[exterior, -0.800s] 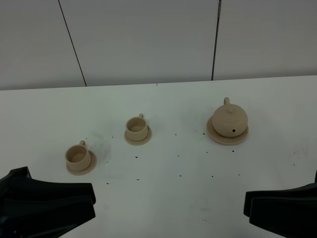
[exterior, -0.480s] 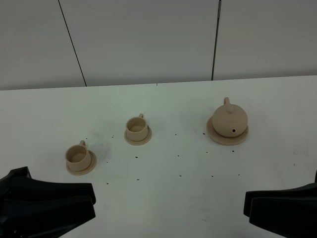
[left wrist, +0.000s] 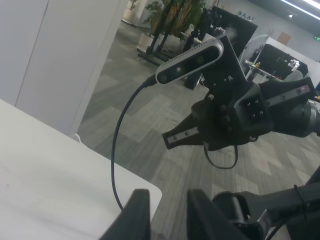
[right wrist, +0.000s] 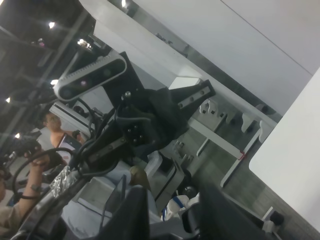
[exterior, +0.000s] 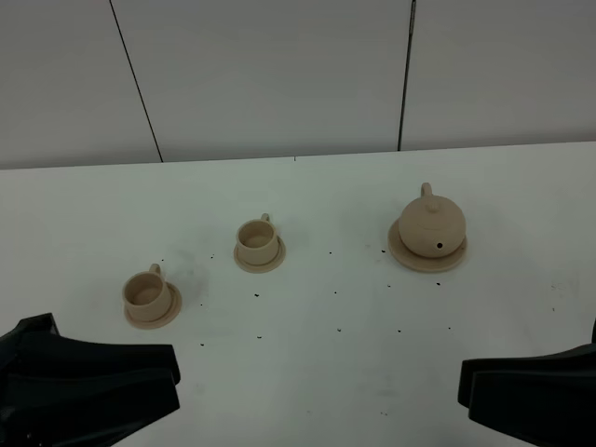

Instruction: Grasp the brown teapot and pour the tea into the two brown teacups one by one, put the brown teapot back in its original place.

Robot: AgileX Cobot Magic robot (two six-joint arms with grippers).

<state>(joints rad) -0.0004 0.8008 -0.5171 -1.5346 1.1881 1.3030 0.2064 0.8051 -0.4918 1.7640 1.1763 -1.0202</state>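
Tan clay teapot [exterior: 431, 223] sits upright on wide saucer [exterior: 402, 253], right side of surface [exterior: 317, 372]; spout-handle axis runs near-far, spout toward near edge; left pincer [left wrist: 167, 212] and right pincer [right wrist: 172, 215] parted, empty.

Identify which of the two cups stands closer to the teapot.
The cup further back, nearer the middle, is closer to the teapot. The other cup stands further left and forward, with the first cup between it and the pot.

R fingers [right wrist: 134, 216] apart, L arm [right wrist: 150, 120] beyond
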